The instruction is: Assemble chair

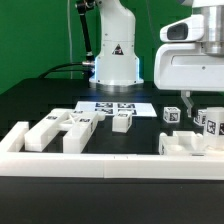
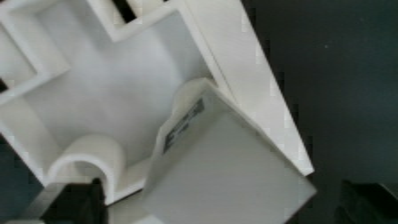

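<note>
White blocky plastic chair part [image 1: 188, 143], lower right of frame on black bench [image 1: 40, 100], looked rigid, light, slick; best pinched across flat parallel faces. Gripper [image 1: 200, 108] jaws stood spread wide, empty.

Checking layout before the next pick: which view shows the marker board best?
Exterior view: the marker board lies mid-table, tags up. The wrist view shows none of it, only white chair parts close up.

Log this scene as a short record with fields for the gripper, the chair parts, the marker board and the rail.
gripper: open, above the right group
chair parts: loose; left cluster, small piece mid-table, right group, sides as in the exterior view
marker board: flat, behind the small piece
border rail: along the near edge
</note>
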You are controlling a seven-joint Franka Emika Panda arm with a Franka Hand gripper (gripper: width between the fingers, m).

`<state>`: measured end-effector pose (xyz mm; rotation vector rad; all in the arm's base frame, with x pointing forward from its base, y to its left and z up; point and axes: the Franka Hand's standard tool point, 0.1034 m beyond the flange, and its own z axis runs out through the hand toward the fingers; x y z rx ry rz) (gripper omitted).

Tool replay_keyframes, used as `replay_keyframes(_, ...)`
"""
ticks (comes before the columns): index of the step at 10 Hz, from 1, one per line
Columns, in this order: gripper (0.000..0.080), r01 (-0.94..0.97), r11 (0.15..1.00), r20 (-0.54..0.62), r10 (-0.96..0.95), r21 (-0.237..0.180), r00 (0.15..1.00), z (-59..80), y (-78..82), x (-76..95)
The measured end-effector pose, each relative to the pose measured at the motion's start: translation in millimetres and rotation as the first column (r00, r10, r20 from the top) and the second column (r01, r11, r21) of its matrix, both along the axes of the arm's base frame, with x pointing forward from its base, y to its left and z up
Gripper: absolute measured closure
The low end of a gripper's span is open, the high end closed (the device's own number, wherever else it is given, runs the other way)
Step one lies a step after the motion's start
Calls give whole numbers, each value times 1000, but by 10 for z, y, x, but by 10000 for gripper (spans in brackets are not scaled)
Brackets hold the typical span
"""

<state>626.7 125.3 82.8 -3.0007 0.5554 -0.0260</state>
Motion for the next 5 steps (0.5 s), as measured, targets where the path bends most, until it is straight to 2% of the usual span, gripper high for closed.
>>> replay_keyframes(5, 151, -320, 947, 22, 321, -15, 947, -9, 59, -20)
